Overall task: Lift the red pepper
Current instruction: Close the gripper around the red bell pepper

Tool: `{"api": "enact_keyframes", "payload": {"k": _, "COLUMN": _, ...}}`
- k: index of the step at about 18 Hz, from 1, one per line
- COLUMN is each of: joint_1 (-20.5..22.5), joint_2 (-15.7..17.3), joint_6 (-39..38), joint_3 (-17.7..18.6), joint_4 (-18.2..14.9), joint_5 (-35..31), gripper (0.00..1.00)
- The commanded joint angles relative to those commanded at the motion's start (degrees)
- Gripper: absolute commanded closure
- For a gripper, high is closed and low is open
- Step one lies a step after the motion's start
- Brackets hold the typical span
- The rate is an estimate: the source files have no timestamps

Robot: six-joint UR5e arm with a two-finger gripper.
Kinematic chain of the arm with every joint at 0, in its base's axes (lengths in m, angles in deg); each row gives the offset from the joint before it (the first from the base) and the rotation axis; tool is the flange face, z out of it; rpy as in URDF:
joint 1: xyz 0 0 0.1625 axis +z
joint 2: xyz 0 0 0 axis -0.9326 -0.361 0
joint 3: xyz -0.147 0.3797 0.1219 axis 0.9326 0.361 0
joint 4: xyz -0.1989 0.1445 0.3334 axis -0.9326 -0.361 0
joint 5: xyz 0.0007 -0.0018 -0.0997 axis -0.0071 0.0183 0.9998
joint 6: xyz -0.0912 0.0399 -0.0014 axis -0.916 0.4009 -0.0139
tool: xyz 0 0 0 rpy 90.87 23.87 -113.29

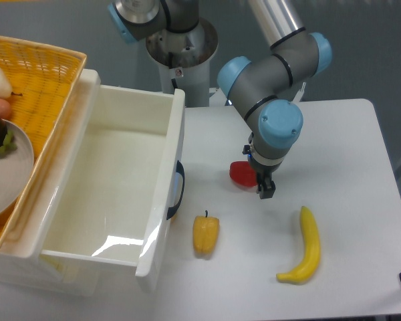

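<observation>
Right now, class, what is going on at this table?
A robot arm has its gripper down at the red pepper on the white table, covering part of it. The gripper is open and holds nothing. A yellow pepper and a banana lie nearby, untouched.
</observation>
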Motion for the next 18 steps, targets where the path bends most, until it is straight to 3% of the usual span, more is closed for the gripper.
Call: {"api": "enact_keyframes", "payload": {"k": 18, "joint_1": -0.53, "joint_2": -3.34, "joint_6": 0.35, "joint_3": 1.23, "joint_4": 0.70, "joint_5": -0.44, "gripper": 0.02}}
